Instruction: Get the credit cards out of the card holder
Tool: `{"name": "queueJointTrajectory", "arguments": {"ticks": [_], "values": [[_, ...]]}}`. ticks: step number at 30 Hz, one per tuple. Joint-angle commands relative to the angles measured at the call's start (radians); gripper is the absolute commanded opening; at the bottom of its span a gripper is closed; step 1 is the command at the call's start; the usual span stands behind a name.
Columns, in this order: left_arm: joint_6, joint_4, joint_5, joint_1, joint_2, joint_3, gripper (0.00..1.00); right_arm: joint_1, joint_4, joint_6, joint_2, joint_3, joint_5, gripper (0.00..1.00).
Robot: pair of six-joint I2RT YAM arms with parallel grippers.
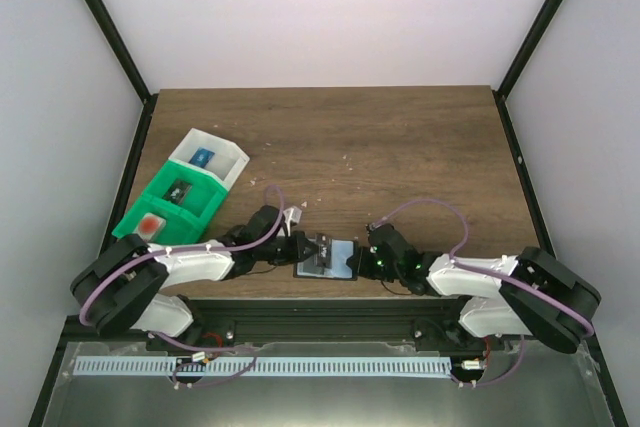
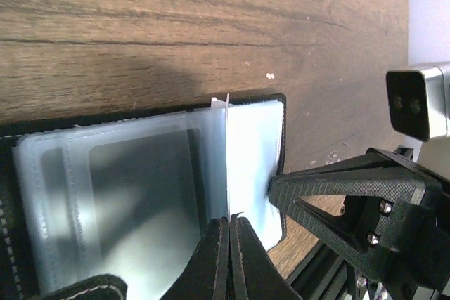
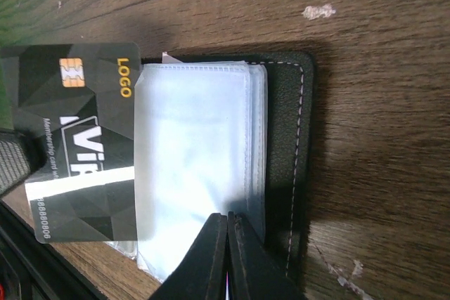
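Note:
The card holder (image 1: 346, 269) lies open at the table's near edge between both grippers, its clear sleeves facing up (image 2: 133, 194) (image 3: 204, 145) inside a black stitched rim. A black credit card (image 3: 77, 124) with a gold chip and "LOGO" sticks out of a sleeve on the left side. My left gripper (image 1: 303, 247) (image 2: 229, 221) is shut on the card's thin edge (image 2: 227, 152), seen edge-on. My right gripper (image 1: 368, 262) (image 3: 227, 221) is shut, its tips pressing on the sleeves by the holder's right rim. Its fingers (image 2: 337, 187) show in the left wrist view.
A green bin (image 1: 170, 202) and a white bin (image 1: 208, 157) stand at the far left, each with small items inside. The black frame rail (image 1: 320, 312) runs just below the holder. Small white specks (image 3: 318, 10) lie on the wood.

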State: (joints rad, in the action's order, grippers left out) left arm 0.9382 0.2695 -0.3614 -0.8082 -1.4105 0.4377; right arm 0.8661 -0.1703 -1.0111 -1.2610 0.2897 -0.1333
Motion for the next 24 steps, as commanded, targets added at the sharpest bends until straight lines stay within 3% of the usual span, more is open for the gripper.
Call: {"name": "queueJointTrajectory", "arguments": {"ticks": [1, 9, 14, 20, 24], "values": [[-0.011, -0.049, 0.044, 0.008, 0.049, -0.002, 0.00, -0.002, 0.140, 0.006, -0.029, -0.008, 0.063, 0.04], [0.026, -0.114, 0.172, 0.027, 0.254, -0.049, 0.00, -0.001, 0.191, 0.057, 0.004, 0.061, 0.042, 0.06], [0.060, -0.055, 0.152, 0.039, 0.416, -0.090, 0.00, -0.001, 0.191, 0.105, 0.147, 0.099, -0.018, 0.15], [0.133, 0.139, 0.019, 0.040, 0.507, -0.133, 0.00, -0.001, -0.096, 0.065, 0.375, 0.018, -0.182, 0.31], [0.157, 0.218, -0.048, 0.040, 0.522, -0.138, 0.00, -0.001, -0.260, -0.004, 0.424, -0.008, -0.234, 0.41]]}}
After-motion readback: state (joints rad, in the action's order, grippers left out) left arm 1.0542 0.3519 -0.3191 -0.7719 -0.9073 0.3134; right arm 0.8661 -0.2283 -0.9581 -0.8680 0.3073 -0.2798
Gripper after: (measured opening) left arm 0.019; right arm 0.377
